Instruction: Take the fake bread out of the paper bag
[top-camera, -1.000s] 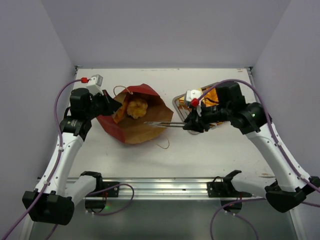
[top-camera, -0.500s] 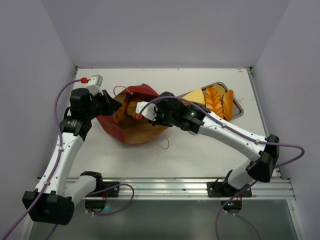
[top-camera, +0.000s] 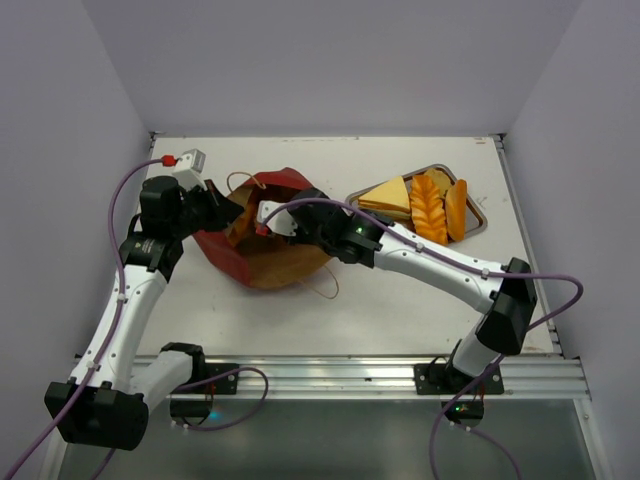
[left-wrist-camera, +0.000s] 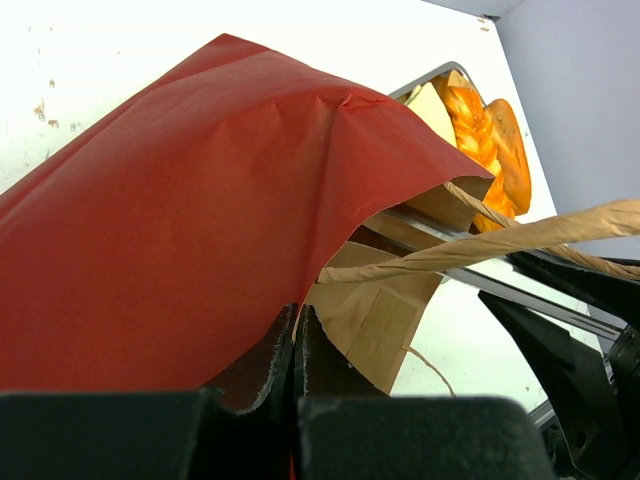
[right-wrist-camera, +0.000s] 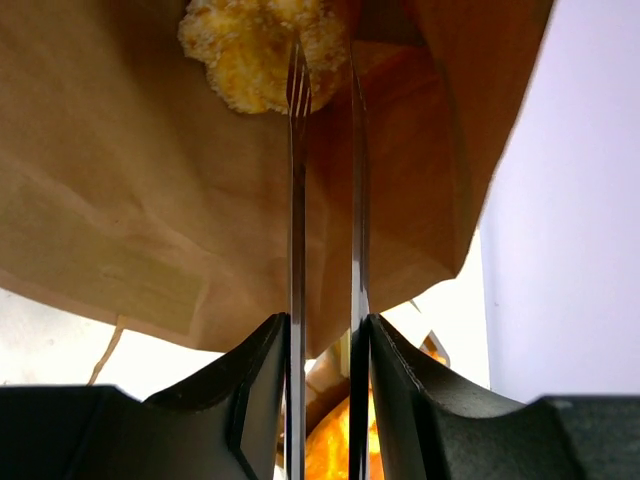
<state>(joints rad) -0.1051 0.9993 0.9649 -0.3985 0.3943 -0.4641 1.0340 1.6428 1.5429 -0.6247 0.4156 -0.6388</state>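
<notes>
The paper bag (top-camera: 272, 264) lies on its side at the left, red outside, brown inside, mouth facing right. My left gripper (top-camera: 222, 212) is shut on the bag's upper rim; in the left wrist view the gripper (left-wrist-camera: 298, 322) pinches the red paper (left-wrist-camera: 180, 200). My right gripper (top-camera: 290, 228) is at the bag's mouth, and in its wrist view the gripper (right-wrist-camera: 325, 335) is partly open around metal tongs (right-wrist-camera: 296, 200). The tong tips reach a golden crumbly round bread piece (right-wrist-camera: 245, 50) deep inside the bag. I cannot tell whether they grip it.
A steel tray (top-camera: 476, 229) at the back right holds a triangular sandwich (top-camera: 385, 197), a braided loaf (top-camera: 428, 208) and an oval roll (top-camera: 456, 208). A string handle (top-camera: 325, 290) trails from the bag towards the front. Another handle (left-wrist-camera: 500, 240) crosses the left wrist view.
My right arm swung left from the tray to the bag and pushed the tongs into its mouth. The left gripper kept its hold on the bag's rim.
</notes>
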